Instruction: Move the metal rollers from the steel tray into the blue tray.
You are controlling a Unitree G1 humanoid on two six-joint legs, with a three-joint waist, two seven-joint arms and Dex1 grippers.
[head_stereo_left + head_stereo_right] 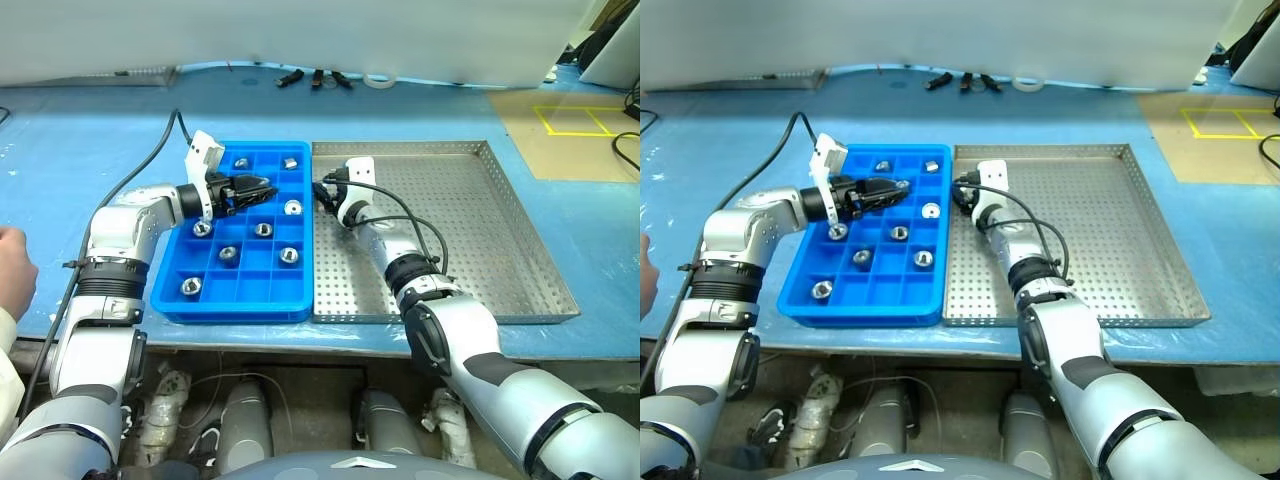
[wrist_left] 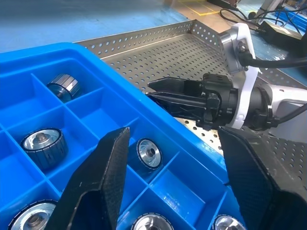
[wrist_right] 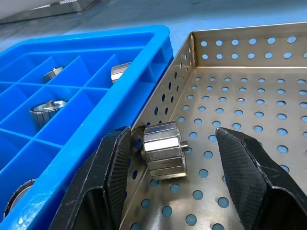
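Observation:
The blue tray [image 1: 205,300] lies beside the steel tray [image 1: 480,230], to its left. Several metal rollers [image 1: 263,229] sit in separate compartments of the blue tray. My left gripper [image 1: 262,188] hovers open over the blue tray's far half, holding nothing. My right gripper [image 3: 175,139] is low in the steel tray's far-left corner region, by the wall that borders the blue tray. It is open, with one roller [image 3: 163,149] lying on the perforated floor between its fingers. That roller is close to one finger [image 3: 117,158] and apart from the other.
A person's hand [image 1: 10,270] shows at the table's left edge. Black tools [image 1: 315,77] and a tape roll [image 1: 378,80] lie at the back. A black cable [image 1: 150,160] runs from the left arm across the blue table.

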